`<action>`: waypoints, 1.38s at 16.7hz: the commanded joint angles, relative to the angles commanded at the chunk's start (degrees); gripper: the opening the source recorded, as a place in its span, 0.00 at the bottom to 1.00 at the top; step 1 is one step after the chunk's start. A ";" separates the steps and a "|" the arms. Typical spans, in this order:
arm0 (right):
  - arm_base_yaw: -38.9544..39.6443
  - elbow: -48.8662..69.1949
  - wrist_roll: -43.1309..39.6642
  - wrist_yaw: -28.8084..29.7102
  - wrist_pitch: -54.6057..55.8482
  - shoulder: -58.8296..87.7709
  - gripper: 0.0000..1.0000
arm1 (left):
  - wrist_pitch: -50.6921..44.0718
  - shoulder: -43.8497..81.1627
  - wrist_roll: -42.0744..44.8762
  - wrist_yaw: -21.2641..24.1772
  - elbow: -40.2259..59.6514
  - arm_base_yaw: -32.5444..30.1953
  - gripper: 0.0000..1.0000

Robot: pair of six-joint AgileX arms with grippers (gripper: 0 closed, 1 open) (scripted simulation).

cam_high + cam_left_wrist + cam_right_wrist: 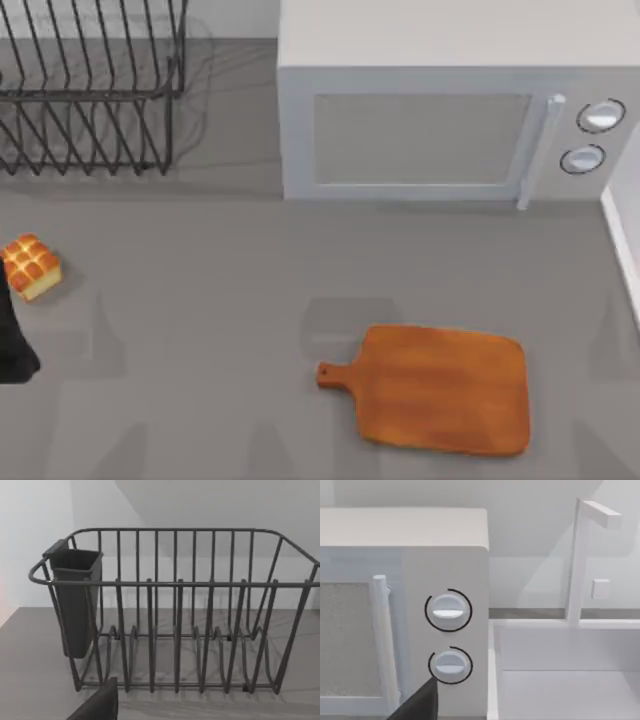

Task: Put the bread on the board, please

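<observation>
1. Sitting at the far left edge of the counter (200, 300), the bread (31, 267) is on its own, well apart from the board (445, 388).
2. Board lies flat at lower centre-right, handle pointing left, nothing on it.
3. Left arm (14, 340) is a dark shape at the left edge just below the bread; can't tell the state of its fingers.
4. Dish rack (90, 90) top left, microwave (450, 110) behind the board.
5. Right wrist view faces the microwave knobs (448, 611); can't tell that arm's fingers either.
</observation>
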 joint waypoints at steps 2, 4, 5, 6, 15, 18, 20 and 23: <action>0.00 0.00 0.00 0.00 0.00 0.00 1.00 | 0.00 0.00 0.00 0.00 0.00 0.00 1.00; 0.00 0.00 0.00 0.00 0.00 0.00 1.00 | -0.98 1.51 0.94 -0.06 1.50 0.14 1.00; 0.00 0.00 0.00 0.00 0.00 0.00 1.00 | -2.03 3.07 1.86 -0.11 3.04 0.24 1.00; 0.00 0.00 0.00 0.00 0.00 0.00 1.00 | -3.49 5.34 3.09 -0.16 5.20 0.37 1.00; 0.00 0.00 0.00 0.00 0.00 0.00 1.00 | -21.35 40.44 16.94 0.29 30.01 0.67 1.00; 0.00 0.00 0.00 0.00 0.00 0.00 1.00 | -27.04 51.12 21.34 0.68 37.81 0.65 1.00; 0.00 0.00 0.00 0.00 0.00 0.00 1.00 | -30.54 57.96 24.48 0.34 43.32 0.96 1.00; 0.00 0.00 0.00 0.00 0.00 0.00 1.00 | -35.94 68.46 29.57 -0.20 51.38 1.11 1.00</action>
